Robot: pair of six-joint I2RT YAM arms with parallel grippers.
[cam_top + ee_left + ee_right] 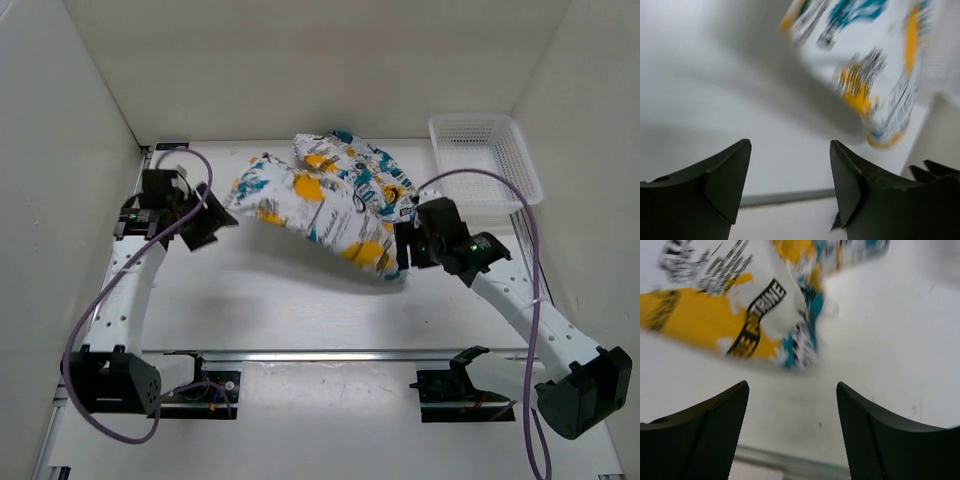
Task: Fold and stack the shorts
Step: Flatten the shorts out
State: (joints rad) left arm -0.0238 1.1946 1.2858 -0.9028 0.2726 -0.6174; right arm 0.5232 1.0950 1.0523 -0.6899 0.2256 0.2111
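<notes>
The shorts (325, 200), white with a teal, yellow-orange and black print, are in mid-air, loose and rumpled, over the back middle of the table. My left gripper (212, 215) is open and empty just left of their left edge. My right gripper (403, 247) is open and empty at their lower right corner. In the left wrist view the shorts (875, 65) are blurred at the upper right, beyond the open gripper (790, 175). In the right wrist view the shorts (735, 310) fill the upper left, ahead of the open gripper (792, 420), with bare table between the fingers.
A white plastic mesh basket (470, 122) stands at the back right corner, right of the shorts. White walls close in the table on the left, back and right. A metal rail (340, 355) runs along the near edge by the arm bases.
</notes>
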